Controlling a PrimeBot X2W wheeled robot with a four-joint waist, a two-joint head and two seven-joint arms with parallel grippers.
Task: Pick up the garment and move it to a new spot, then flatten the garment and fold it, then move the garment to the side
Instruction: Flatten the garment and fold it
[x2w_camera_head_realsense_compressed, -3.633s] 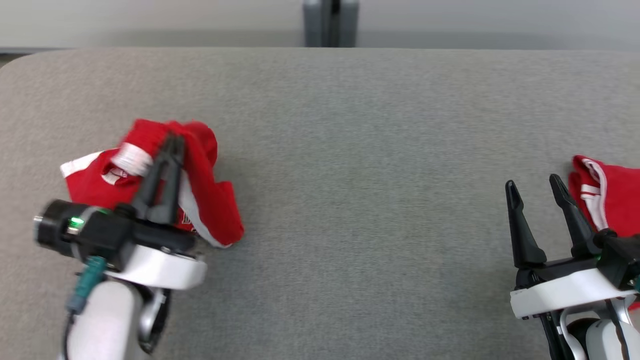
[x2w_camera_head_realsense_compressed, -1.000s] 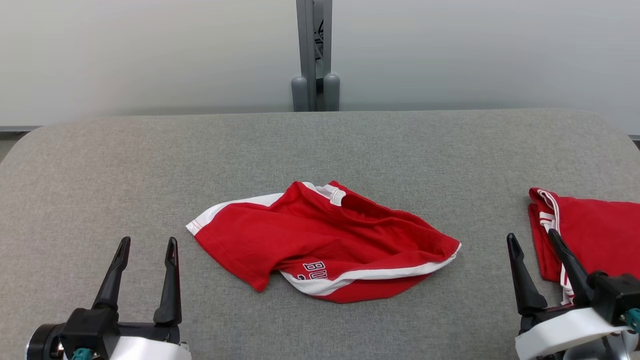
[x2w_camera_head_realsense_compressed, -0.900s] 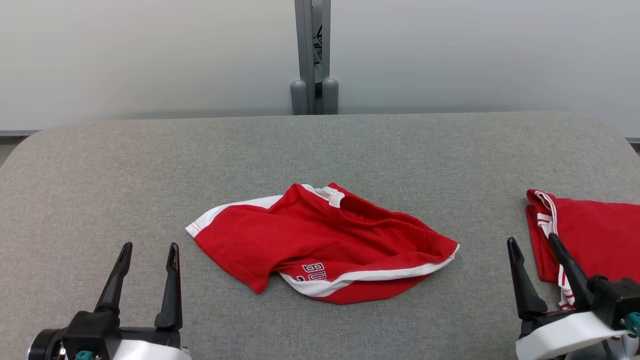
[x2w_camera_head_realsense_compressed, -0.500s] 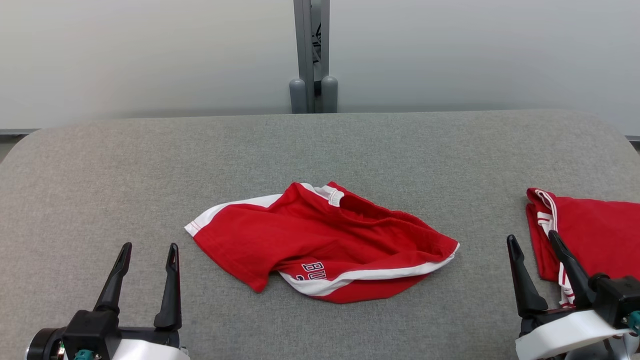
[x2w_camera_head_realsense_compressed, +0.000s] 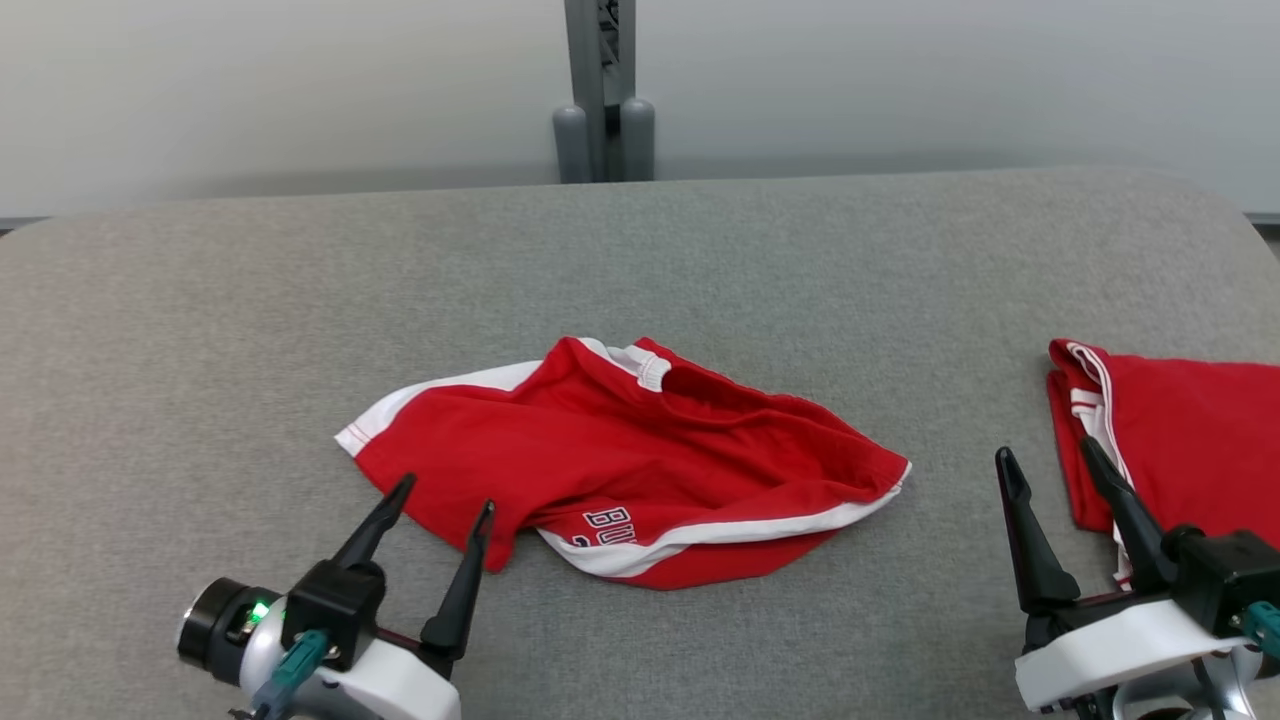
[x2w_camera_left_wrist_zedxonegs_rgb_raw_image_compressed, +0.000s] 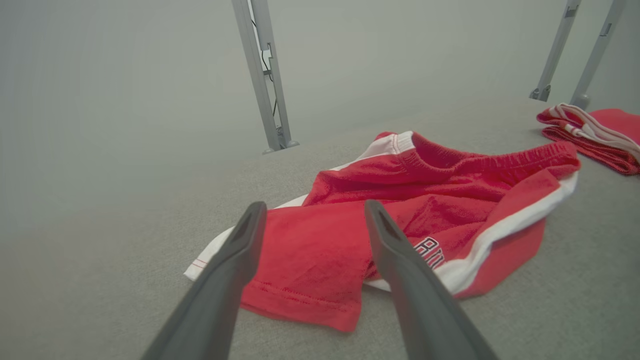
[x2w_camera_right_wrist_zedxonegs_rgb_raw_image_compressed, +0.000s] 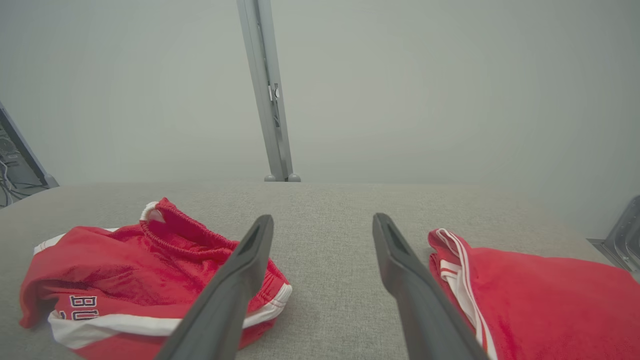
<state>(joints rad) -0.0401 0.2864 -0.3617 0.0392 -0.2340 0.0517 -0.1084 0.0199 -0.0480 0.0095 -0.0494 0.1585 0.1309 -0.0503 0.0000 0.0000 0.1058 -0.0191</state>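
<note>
While it gapes, left gripper (x2w_camera_head_realsense_compressed: 446, 495) angles toward garment (x2w_camera_head_realsense_compressed: 640, 455).

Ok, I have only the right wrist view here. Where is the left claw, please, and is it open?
Observer: The left claw is open and empty, its tips pointing at the near left leg of the red shorts.
Operator: Does it touch the cloth?
Observer: I cannot tell. In the left wrist view the leg hem lies flat on the grey table, seen between the two fingers.
</note>
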